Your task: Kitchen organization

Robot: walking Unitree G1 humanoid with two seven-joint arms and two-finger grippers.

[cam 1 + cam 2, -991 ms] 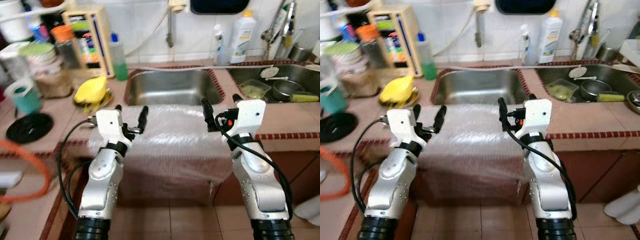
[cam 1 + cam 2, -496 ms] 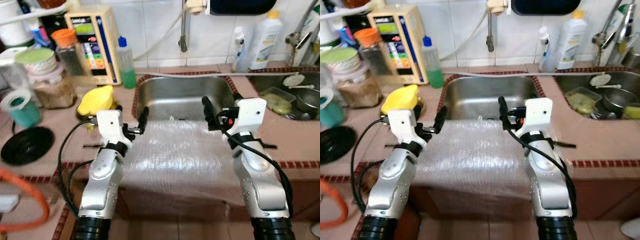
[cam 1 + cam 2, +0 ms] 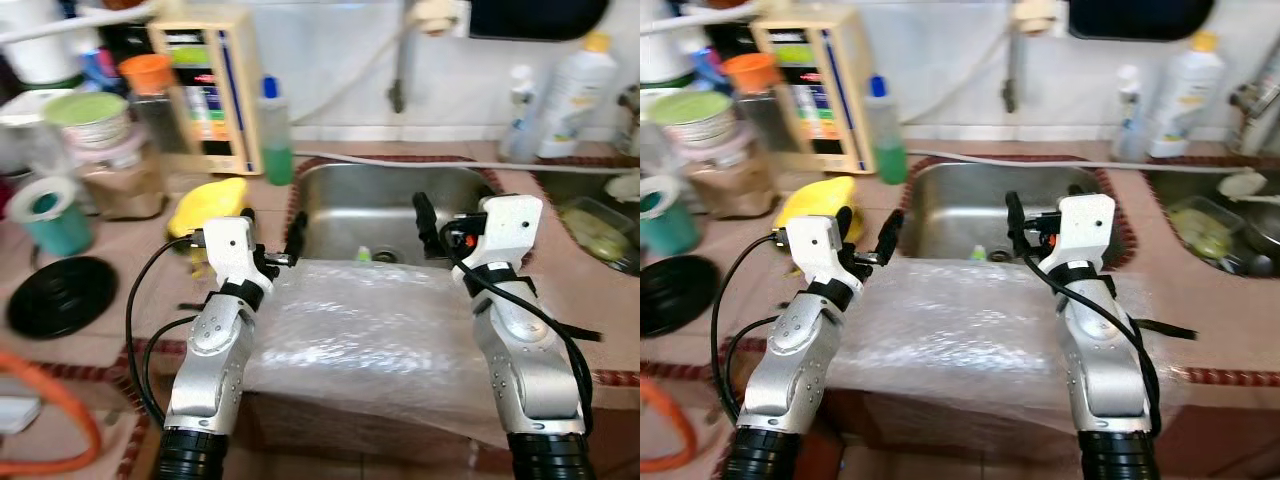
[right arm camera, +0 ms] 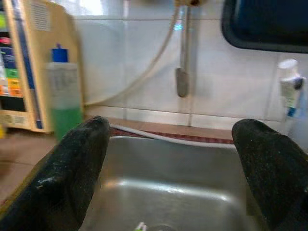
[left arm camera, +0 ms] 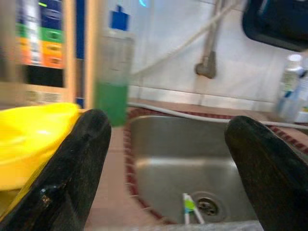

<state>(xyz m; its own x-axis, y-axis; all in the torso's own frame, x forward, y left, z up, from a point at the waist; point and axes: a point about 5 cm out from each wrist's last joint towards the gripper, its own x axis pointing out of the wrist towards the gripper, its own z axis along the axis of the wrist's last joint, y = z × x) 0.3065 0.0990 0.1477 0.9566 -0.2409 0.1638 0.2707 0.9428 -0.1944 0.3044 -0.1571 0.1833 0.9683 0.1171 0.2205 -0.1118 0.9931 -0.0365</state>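
The sink [image 3: 400, 205] is now seen closer and further to the right than a second ago; the camera has moved, so an approach is judged under way. A small green-and-white item [image 3: 363, 255] lies by the drain. The left hand [image 3: 272, 228] and right hand [image 3: 447, 216] hover wide apart-fingered, holding nothing, above the plastic sheet [image 3: 370, 330] on the bench [image 3: 130, 320].

No text on the box [image 3: 215, 85] or bottles is legible.
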